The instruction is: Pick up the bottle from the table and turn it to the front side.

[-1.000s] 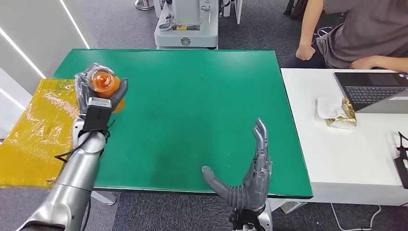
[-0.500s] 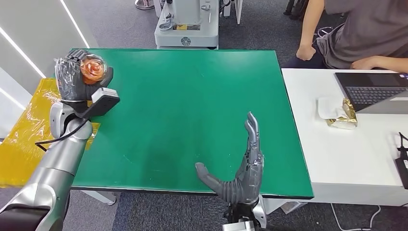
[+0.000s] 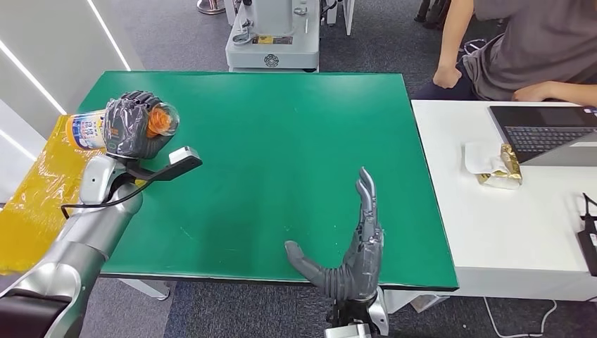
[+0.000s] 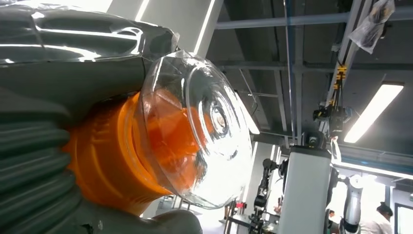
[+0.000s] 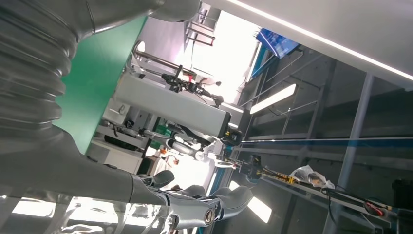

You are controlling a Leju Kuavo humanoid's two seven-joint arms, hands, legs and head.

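Left hand (image 3: 132, 125) raised above the far left corner of the green table (image 3: 281, 141), fingers wrapped tight around the bottle (image 3: 105, 128). Bottle held off the table, lying roughly level, long axis running left to right across the head view. Orange cap end with its clear dome pointing right, toward the table's middle; labelled body sticking out of the hand on the left, over the table's edge and the yellow sheet (image 3: 35, 204) beside it. White and blue label with an orange band readable as print only, words too small to make out.

From the left wrist, the clear dome (image 4: 204, 131) close up over the orange cap (image 4: 117, 161), grey finger above and ribbed thumb below, clamped on the bottle's neck end.

Right hand (image 3: 352, 246) near the front edge of the table, right of centre, open and holding nothing: fingers straight and together pointing away from the robot, thumb spread out to the left. Palm set on edge; not touching the green surface.

Beyond the right side, a white table (image 3: 521, 232) with a laptop (image 3: 549, 134) and a gold wrapped packet (image 3: 501, 169). Person (image 3: 521, 49) seated behind it, forearm resting by the laptop. Grey machine base (image 3: 273, 42) on the floor past the far edge.
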